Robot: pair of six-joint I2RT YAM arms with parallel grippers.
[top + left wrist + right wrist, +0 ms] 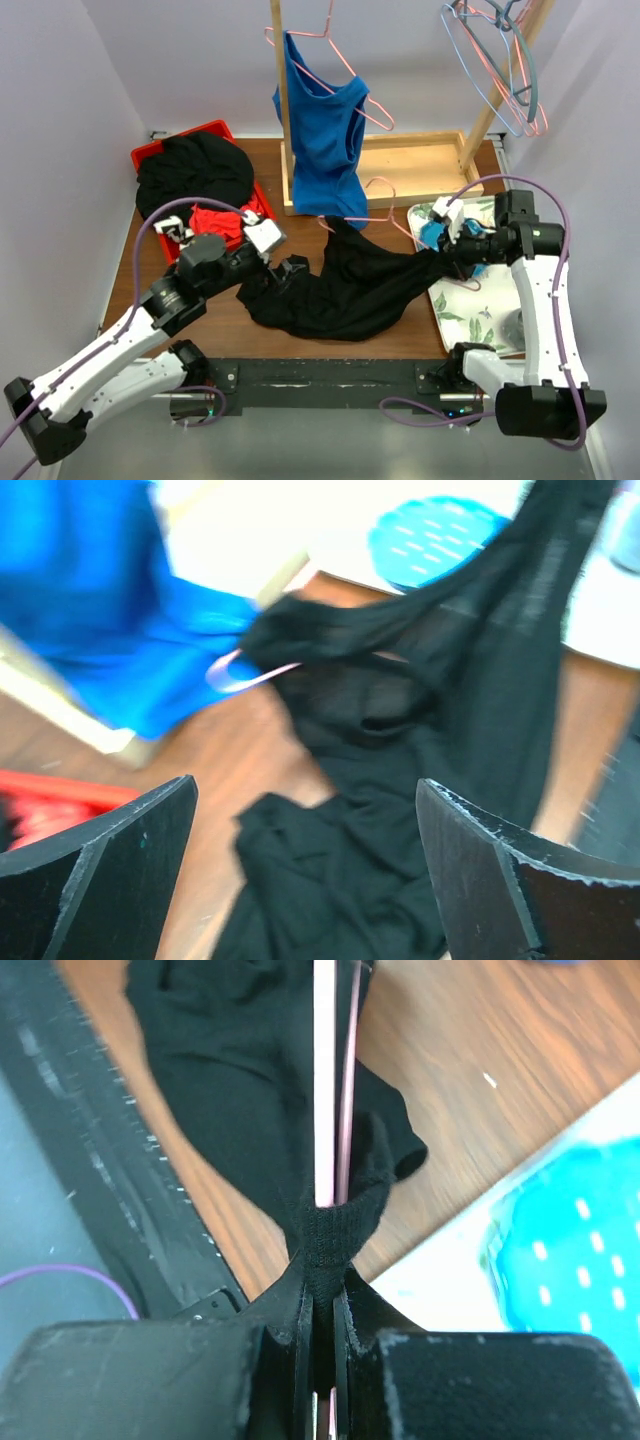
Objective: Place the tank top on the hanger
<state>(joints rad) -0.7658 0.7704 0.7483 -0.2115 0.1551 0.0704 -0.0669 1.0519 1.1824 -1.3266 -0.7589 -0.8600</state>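
The black tank top (345, 285) lies crumpled on the wooden table, one strap drawn out to the right. My right gripper (452, 258) is shut on that strap (335, 1225), and the pink hanger wire (333, 1080) runs through the strap loop and between the jaws. The hanger's hook (380, 181) shows beyond the top, near the blue top's hem. My left gripper (293, 268) hovers open over the tank top's left side (330, 880) with nothing between its fingers (130, 870). From the left wrist, a bit of the pink hanger (245, 675) peeks out from under the black fabric.
A blue tank top (325, 130) hangs on another pink hanger from a wooden rack (410, 170). A red bin (215, 130) at the left holds a black garment heap (195, 170). More wire hangers (505, 65) hang at the upper right. A floral tray (470, 305) with a teal object (433, 233) lies under the right arm.
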